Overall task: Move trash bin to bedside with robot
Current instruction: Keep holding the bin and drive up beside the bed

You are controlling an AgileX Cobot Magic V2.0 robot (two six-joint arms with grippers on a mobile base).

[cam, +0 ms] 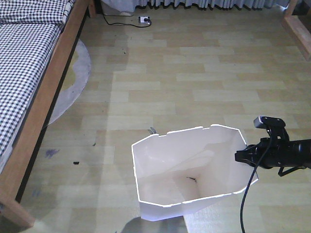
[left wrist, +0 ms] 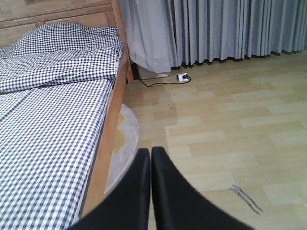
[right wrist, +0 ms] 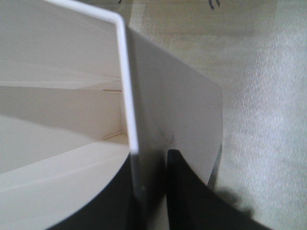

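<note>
Right wrist view has my right claw (right wrist: 151, 160) clamped on the thin rim of the bin (right wrist: 182, 100), light but flexy I reckon, on the floor (cam: 194, 73) well apart from the bed (cam: 51, 82); left claw (left wrist: 150, 151) closed, empty.

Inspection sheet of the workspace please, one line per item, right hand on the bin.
Surface: wood-look floor, with dark scraps near the bed.
Job's things: trash bin upright on the floor, standing apart from the bed; there is a dark speck at its bottom.
Clutter: round grey rug, partly under the bed.
Hands: right hand is shut on the bin's wall, one finger inside and one outside. Left hand is shut and empty.
Cables: black cable hangs from the right arm beside the bin; power strip with a black cord lies by the curtains.
Surroundings: grey curtains; wooden furniture at far right.
</note>
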